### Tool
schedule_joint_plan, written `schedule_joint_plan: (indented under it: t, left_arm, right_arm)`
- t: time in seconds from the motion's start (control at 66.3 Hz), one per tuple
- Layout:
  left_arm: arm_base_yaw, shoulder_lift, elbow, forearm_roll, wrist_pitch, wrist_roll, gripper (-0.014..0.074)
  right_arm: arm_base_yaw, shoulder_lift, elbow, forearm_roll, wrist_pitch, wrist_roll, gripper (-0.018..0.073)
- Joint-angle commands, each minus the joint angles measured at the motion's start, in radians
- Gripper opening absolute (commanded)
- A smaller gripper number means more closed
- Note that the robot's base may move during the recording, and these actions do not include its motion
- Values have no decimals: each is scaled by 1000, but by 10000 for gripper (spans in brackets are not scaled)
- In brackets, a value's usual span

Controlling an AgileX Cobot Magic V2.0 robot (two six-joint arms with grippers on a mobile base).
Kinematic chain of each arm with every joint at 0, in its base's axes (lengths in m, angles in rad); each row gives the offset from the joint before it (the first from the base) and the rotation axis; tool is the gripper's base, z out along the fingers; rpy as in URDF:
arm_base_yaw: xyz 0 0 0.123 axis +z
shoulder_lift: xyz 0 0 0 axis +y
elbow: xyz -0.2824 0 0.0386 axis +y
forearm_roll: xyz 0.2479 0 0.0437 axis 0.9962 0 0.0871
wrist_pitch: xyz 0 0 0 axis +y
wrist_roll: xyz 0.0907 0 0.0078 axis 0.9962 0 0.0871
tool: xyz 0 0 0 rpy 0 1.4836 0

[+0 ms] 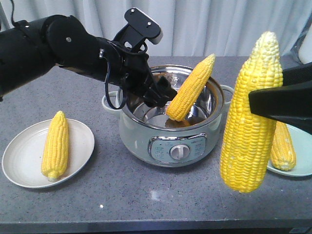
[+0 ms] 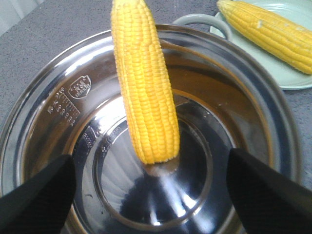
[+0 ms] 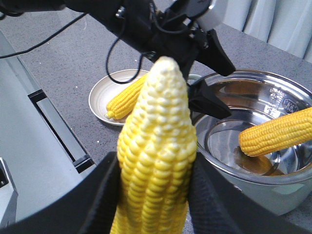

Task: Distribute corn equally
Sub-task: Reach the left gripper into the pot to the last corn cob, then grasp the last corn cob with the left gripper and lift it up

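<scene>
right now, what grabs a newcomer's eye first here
The corn cob clamped upright in the right gripper looms large at front right. A second cob leans on the rim of the steel electric pot at centre, the open left gripper beside it. One cob lies on the white plate at left, another on the pale green plate at right.

Four bright yellow corn cobs with neat kernel rows and paler tips. The first cob point(image 1: 54, 145) lies flat on the white plate point(image 1: 19, 163), at 9 o'clock from the electric pot point(image 1: 141, 134), its tip pointing away. The second cob point(image 1: 191, 87) leans inside that pot, butt on the bottom and tip past the 1 o'clock rim. The third cob point(image 1: 251, 117) stands upright in the air, tip up, clamped in the right gripper point(image 3: 155, 200). The fourth cob point(image 1: 283, 146) lies on the pale green plate point(image 1: 303, 170) at 3 o'clock.
</scene>
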Motion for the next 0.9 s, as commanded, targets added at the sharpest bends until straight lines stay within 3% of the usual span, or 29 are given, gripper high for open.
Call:
schedule_joint_plan:
  t: [0.0, 0.271, 0.889]
  left_arm:
    - [-5, -8, -66, -24, -50, -4, 609]
    - [-14, 81, -165, -93, -61, -4, 607]
    - [-26, 262, -298, -92, -104, -32, 593]
  right_arm:
    - [-7, -8, -23, 53, -55, -7, 204]
    - [-7, -8, -23, 53, -55, -7, 204]
    - [-7, -8, -23, 53, -55, -7, 204]
